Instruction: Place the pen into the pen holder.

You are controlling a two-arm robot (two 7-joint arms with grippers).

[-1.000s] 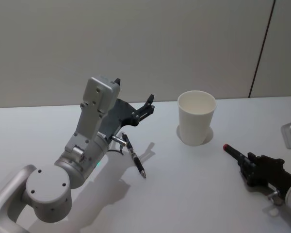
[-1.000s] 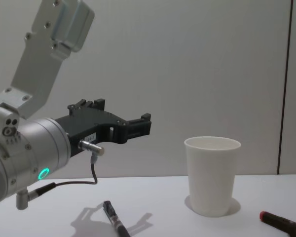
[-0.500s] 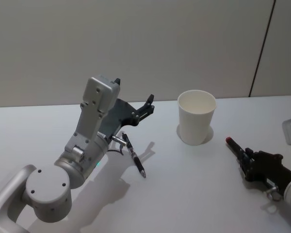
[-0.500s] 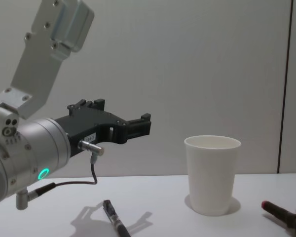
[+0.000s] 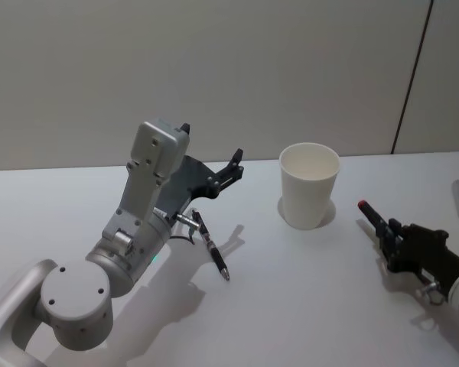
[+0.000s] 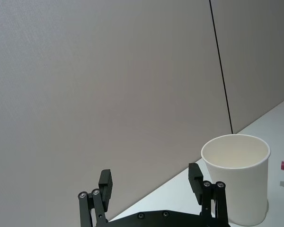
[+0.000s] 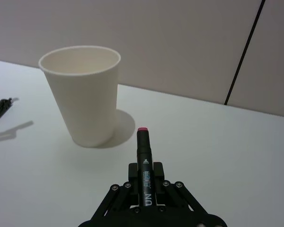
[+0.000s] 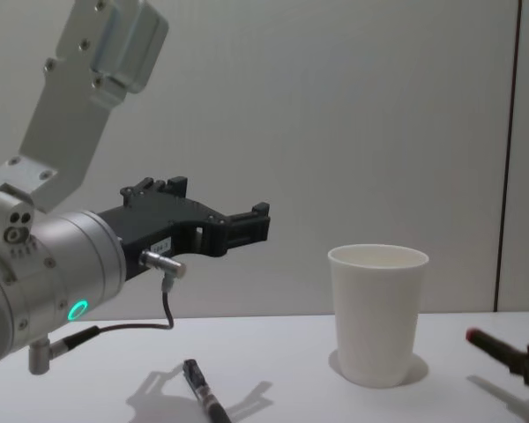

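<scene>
The pen holder is a plain white paper cup standing upright and empty on the table, also seen in the chest view and both wrist views. To its right, my right gripper is shut on a black pen with a red end. The pen hangs a little above the table and points toward the cup. My left gripper is raised left of the cup, open and holding nothing.
A second black pen lies on the white table under the left arm. A grey wall with a dark vertical seam runs behind the table.
My right gripper has lifted the red-ended pen off the table and carried it slightly right and farther back. The left arm and the lying pen have not moved.
</scene>
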